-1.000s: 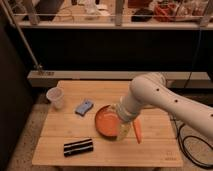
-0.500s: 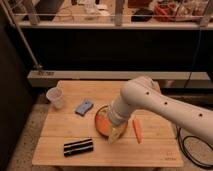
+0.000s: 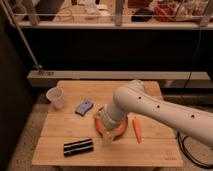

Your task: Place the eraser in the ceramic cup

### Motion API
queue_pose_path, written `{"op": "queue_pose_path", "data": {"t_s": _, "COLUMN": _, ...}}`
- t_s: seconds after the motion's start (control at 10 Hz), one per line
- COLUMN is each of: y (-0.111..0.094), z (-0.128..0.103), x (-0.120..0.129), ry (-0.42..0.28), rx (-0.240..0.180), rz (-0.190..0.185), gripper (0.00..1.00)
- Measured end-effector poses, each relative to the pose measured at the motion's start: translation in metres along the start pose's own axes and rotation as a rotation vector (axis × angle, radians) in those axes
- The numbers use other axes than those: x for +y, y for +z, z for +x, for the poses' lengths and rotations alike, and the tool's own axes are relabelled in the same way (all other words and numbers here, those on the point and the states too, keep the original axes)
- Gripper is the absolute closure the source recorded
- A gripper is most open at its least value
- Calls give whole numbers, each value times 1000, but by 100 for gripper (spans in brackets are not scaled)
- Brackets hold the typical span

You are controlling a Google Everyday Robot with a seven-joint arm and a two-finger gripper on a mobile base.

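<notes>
Roughly at the centre of the frame, a little below the middle, we find the gripper (image 3: 107, 138) pointing down over the near edge of the orange bowl (image 3: 120, 132). The wrist and its pale cuff cover most of that bowl. The gripper is released, and we see nothing in its hold. The thick white arm (image 3: 160, 112) runs from it up to a rounded elbow and then off toward the lower right corner.

Just right of the bowl lies a slim orange stick-shaped object (image 3: 137, 129), pointing toward the near edge of the wooden table (image 3: 150, 150). Left of the bowl, a light-blue block (image 3: 84, 106) rests flat on the planks.

The eraser (image 3: 78, 147) lies in the lower left of the tabletop, apart from the gripper, a black bar with thin white stripes along its length. Whether those stripes carry any lettering we cannot tell. The ceramic cup (image 3: 55, 97) stands upright near the table's upper left corner, well apart from the eraser.

A dark cable (image 3: 187, 146) loops on the floor at the lower right.
</notes>
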Motion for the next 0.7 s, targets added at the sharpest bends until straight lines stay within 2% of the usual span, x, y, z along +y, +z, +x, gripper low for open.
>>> {"op": "queue_pose_path", "data": {"t_s": 0.7, "y": 29, "z": -28, "x": 1, "ry": -12, "rx": -15, "rz": 5, "gripper": 20}}
